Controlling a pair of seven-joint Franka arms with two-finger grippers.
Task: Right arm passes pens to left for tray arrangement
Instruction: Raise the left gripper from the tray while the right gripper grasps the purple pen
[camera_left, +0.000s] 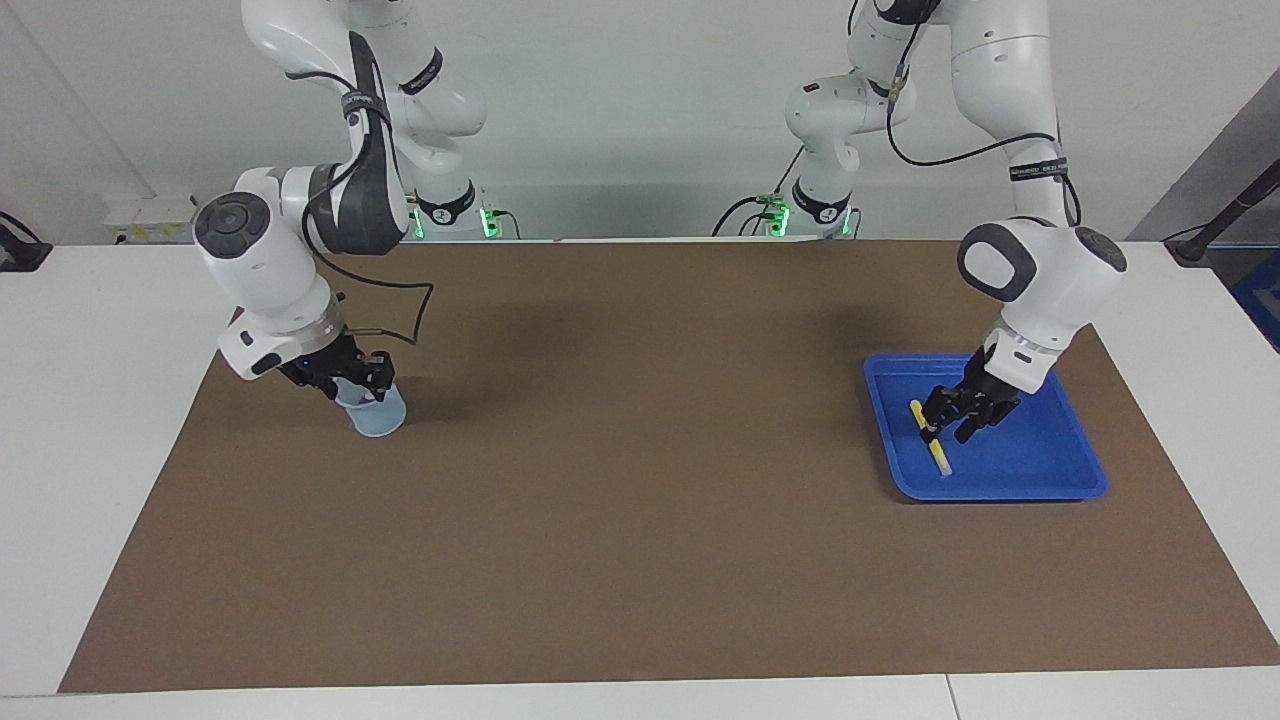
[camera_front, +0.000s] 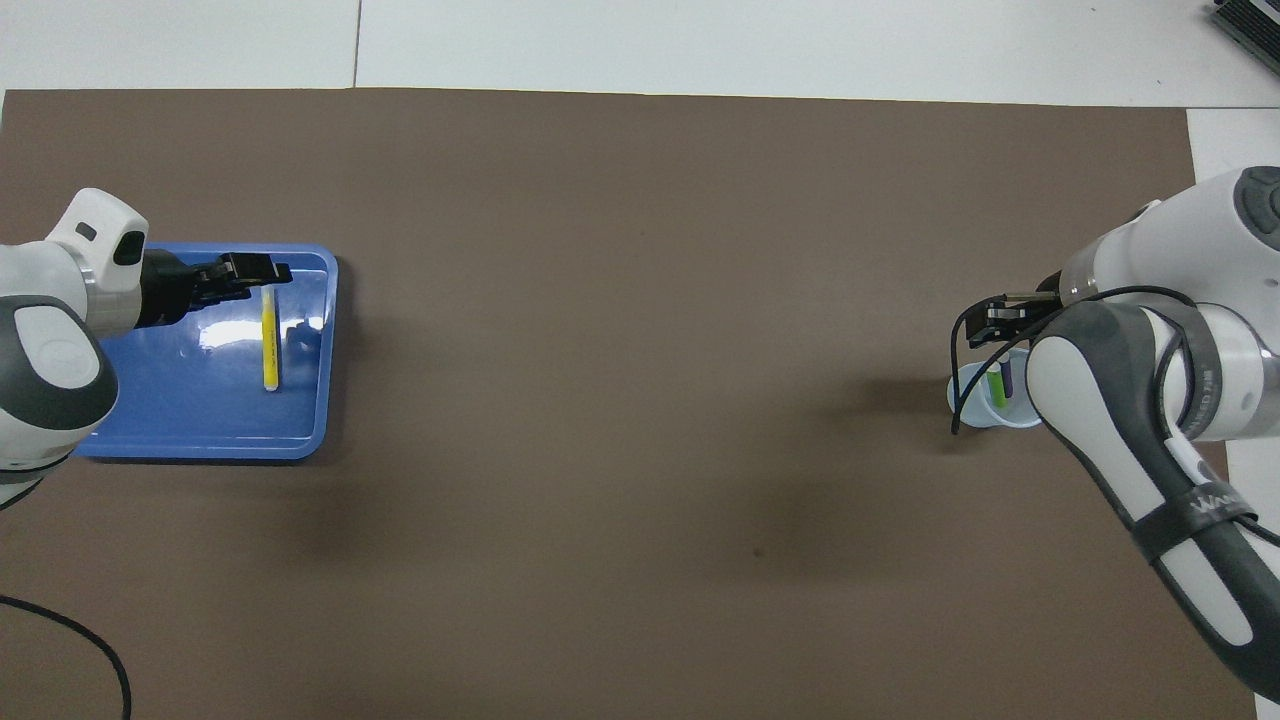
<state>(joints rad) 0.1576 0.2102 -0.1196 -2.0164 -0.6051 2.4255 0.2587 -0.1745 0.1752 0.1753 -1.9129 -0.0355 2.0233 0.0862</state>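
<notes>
Item: pens, three.
- Yellow pen (camera_front: 269, 340): lying flat and loose in the tray (camera_front: 200, 440), in the part toward the right arm's end of the counter. Long axis running from nearer the robots to farther, parallel to the tray's short rim. Judged already delivered.
- Green pen (camera_front: 995, 388) and purple pen (camera_front: 1008, 378): standing side by side, tilted, in a pale-blue cup (camera_left: 380, 420) at the right arm's end, well apart from the tray. Not yet passed.

Tray: bright blue, shallow, on a brown mat (camera_left: 640, 520) at the left arm's end.

Left gripper (camera_left: 955, 420): raised over the tray, above the yellow pen and clear of it. Jaws released, holding nothing.

Right gripper (camera_left: 358, 375): hanging over the cup's mouth, pointed down. Released, not clenched. No pen seen lifted out.

Relation governing the coming move, as a judgement:
- Both remaining pens directly beneath the right gripper, long axes near upright, tips up.
- Right arm by far the nearer; left arm a whole mat-width off.
- Straight descent and a pinch on one pen called for, with the neighbouring pen touching or almost touching as the likely snag.

Counter (camera_left: 100, 400): white, showing around the mat.

Writing: white lettering on a dark strap on the right arm (camera_front: 1215, 515), beginning "WA", remainder unreadable. Similar strap lettering on the left arm, too small to read. None on pens, cup or tray.
</notes>
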